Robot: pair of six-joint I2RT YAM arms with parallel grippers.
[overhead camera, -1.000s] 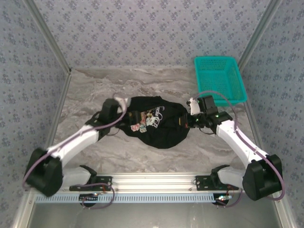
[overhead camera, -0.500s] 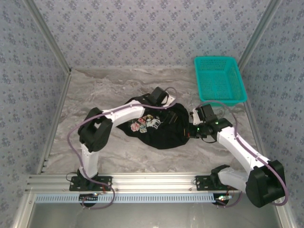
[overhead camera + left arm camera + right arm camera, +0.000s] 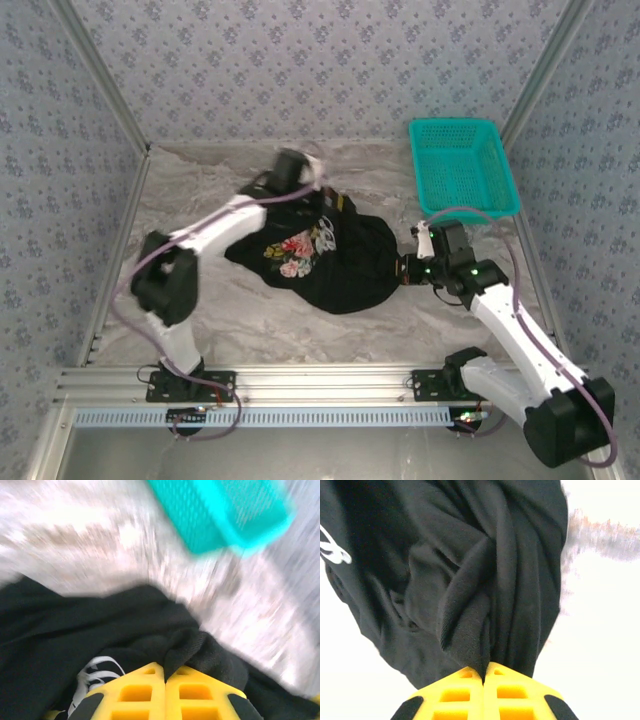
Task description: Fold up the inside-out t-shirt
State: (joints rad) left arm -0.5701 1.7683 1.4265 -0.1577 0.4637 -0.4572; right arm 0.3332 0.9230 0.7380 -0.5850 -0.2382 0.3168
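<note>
Inside-out t-shirt (image 3: 345, 270) lies bunched mid marble table (image 3: 220, 310), floral print up, near but apart from the teal mesh basket (image 3: 462, 165). Left gripper (image 3: 165, 672) is pinched shut on a far-edge fold. Right gripper (image 3: 484, 672) is clamped on gathered cloth at the right end. Likely soft, light and limp, sags and slips. Best held at hems or shoulder seams, pulled taut.

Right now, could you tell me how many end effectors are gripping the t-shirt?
2. The left end effector is shut on the t-shirt's far edge; the right end effector is shut on its right edge.
</note>
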